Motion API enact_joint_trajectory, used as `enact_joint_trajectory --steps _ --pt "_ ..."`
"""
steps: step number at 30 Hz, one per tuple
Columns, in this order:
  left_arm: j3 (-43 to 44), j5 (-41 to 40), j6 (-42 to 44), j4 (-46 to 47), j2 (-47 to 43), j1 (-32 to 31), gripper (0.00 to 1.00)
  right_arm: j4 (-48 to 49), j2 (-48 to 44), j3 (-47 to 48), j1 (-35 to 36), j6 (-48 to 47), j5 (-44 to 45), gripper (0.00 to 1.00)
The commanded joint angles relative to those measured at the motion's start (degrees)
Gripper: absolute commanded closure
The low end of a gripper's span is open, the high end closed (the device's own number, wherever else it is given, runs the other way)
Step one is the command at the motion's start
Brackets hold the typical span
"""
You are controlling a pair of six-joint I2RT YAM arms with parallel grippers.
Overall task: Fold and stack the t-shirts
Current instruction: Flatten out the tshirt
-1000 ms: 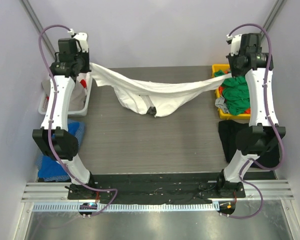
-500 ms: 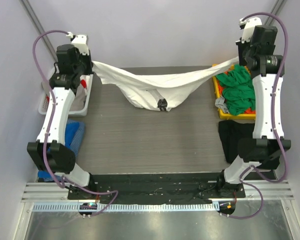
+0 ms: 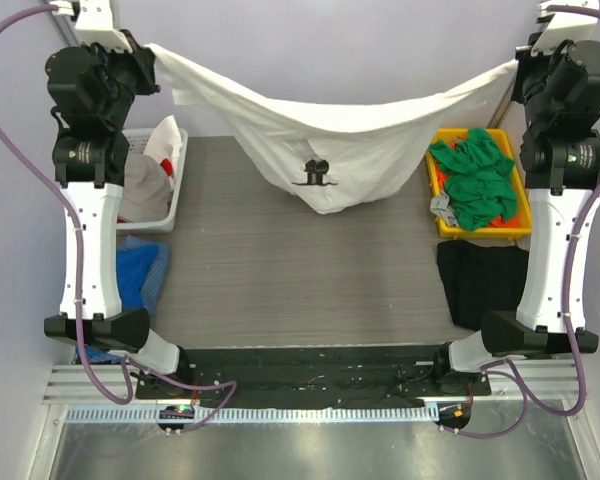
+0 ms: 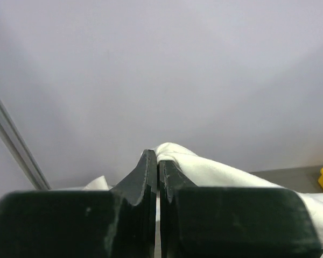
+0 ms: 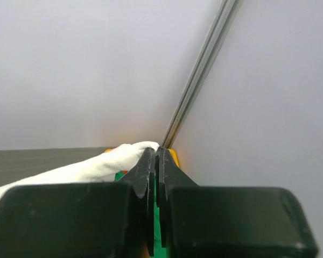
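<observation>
Just beyond the near right edge of the grey wooden table (image 3: 300,280) lies a flat black cloth t-shirt (image 3: 485,285), and beyond the near left edge a crumpled blue cloth (image 3: 140,275). Farther back, a white plastic basket (image 3: 177,212) stands at the table's left edge. A yellow plastic tray (image 3: 521,226) heaped with bright green t-shirts (image 3: 475,180) stands at its right edge.

Above the table's far half hangs the white cloth t-shirt (image 3: 380,135) with a small black print (image 3: 315,172). It is strung between the arms and sags in the middle.

The left fingers (image 4: 144,174) are clenched on its one top corner, high over the table's far left. The right fingers (image 5: 145,172) pinch the other corner over the far right. In both wrist views the cloth bulges out right at the fingertips, so each hold looks shallow.

The step seems to be spreading the shirt for laying flat. It calls for firm pinches, even tension and both ends lowered together, without a hard tug that could slip a corner free.
</observation>
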Motion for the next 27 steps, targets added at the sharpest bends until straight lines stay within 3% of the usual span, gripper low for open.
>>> enact_joint_trajectory --steps 1,16,27 --pt "4.88 -5.07 1.27 0.48 0.43 0.31 1.0 5.95 -1.17 2.97 -0.45 -0.12 3.96 0.99" --pt "0.76 -6.4 5.58 -1.36 -2.73 0.31 1.0 4.99 -3.19 -0.37 -0.45 -0.74 6.87 0.99" --pt "-7.59 -6.39 8.3 -7.68 -2.38 0.22 1.0 -8.89 0.06 -0.9 -0.45 0.32 3.0 0.99"
